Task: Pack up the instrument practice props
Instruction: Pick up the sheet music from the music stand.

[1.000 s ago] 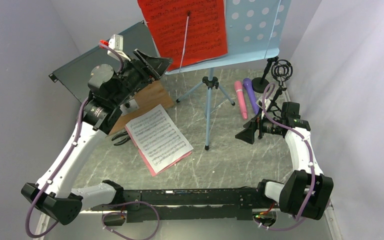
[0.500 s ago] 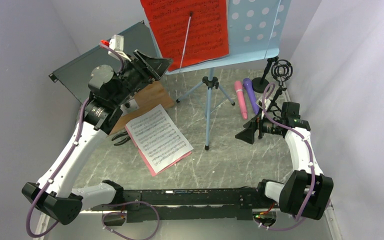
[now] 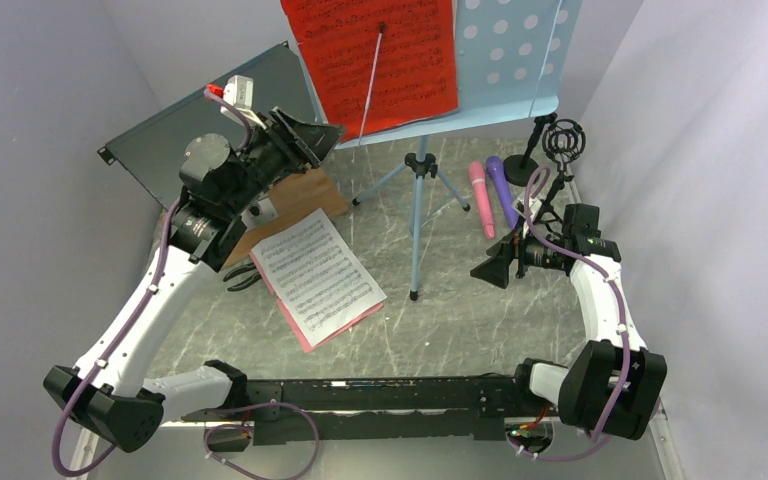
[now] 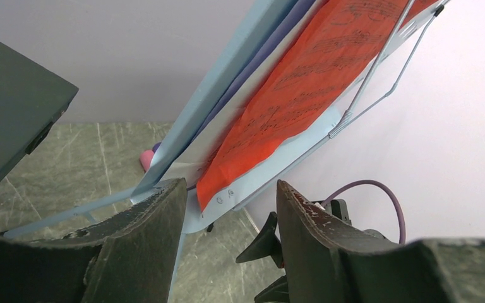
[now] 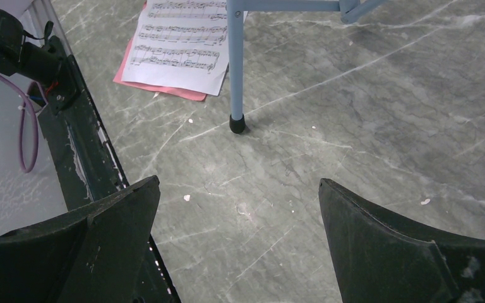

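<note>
Seen from above, I have bare desk (image 3: 470,320) free at 6 o'clock of the tripod legs (image 3: 418,215). The music rack (image 3: 505,60) blocks 12 o'clock, its lower corner directly ahead of my left fingers (image 4: 145,233). Microphones (image 3: 480,198) and mic supports (image 3: 563,142) crowd 2 o'clock; sheet-music pages (image 3: 315,272) cover 8 o'clock.

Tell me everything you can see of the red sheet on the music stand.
The red sheet is thin paper printed with black music staves. It leans against the light-blue perforated rack, its bottom edge on the rack's ledge. A thin wire holder lies across its face. Its top is cropped. The left gripper, open, sits near its lower corner, apparently not touching.
</note>
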{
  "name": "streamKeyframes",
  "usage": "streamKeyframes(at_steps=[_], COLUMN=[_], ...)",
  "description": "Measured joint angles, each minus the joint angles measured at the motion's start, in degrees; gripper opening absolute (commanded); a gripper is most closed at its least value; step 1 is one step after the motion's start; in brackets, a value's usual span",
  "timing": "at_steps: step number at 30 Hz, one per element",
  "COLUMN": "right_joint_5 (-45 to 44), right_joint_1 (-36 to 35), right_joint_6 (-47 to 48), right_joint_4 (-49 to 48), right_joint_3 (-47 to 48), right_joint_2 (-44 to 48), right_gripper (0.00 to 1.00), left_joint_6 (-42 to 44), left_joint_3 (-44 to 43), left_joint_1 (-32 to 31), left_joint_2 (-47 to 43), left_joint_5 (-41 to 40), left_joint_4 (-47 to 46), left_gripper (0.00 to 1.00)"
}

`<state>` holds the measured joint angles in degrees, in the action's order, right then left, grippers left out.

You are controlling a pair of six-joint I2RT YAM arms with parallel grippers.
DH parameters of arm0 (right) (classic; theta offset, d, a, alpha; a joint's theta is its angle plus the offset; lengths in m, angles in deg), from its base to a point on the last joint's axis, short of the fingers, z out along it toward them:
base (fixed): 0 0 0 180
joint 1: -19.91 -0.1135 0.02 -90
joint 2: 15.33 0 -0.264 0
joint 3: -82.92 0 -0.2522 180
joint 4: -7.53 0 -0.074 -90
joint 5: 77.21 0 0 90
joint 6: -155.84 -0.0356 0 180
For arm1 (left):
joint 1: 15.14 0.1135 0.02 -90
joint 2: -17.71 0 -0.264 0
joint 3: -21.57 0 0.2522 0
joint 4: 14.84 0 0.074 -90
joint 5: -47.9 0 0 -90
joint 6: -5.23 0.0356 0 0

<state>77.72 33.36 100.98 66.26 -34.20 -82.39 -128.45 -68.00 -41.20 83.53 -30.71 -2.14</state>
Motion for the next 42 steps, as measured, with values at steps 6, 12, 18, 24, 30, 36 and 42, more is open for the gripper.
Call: streamKeyframes(at_steps=[6, 12, 18, 24, 30, 36, 42], right_joint_5=[-0.1, -0.1, -0.1, -0.1, -0.1, -0.1, -0.1], right_joint_1=[0.0, 0.0, 0.0, 0.0, 0.0, 0.0, 0.0], right_joint_6=[0.0, 0.0, 0.0, 0.0, 0.1, 0.4, 0.4], right_joint_4=[0.0, 0.0, 0.0, 0.0, 0.0, 0.1, 0.2], right_joint_3=[0.0, 0.0, 0.0, 0.0, 0.0, 0.0, 0.0], right_joint_2=[0.0, 0.0, 0.0, 0.0, 0.0, 0.0, 0.0], right_gripper=[1.0, 1.0, 1.0, 1.0, 1.0, 1.0, 1.0], left_joint_6=[0.6, 1.0, 2.8, 5.0, 6.5, 7.8, 8.6], left_joint_3=[0.0, 0.0, 0.0, 0.4, 0.5, 0.5, 0.4], left_joint_1=[0.0, 0.1, 0.1, 0.1, 0.1, 0.2, 0.2], left_joint_2=[0.1, 1.3, 2.4, 2.4, 3.1, 5.4, 6.5], left_joint_5=[1.2, 2.5, 2.7, 2.8, 3.1, 5.6, 7.2], left_joint_4=[-0.1, -1.4, -1.6, -5.6, -8.3, -12.4, -16.0], left_gripper=[0.51, 0.3, 0.27, 0.45, 0.46, 0.45, 0.46])
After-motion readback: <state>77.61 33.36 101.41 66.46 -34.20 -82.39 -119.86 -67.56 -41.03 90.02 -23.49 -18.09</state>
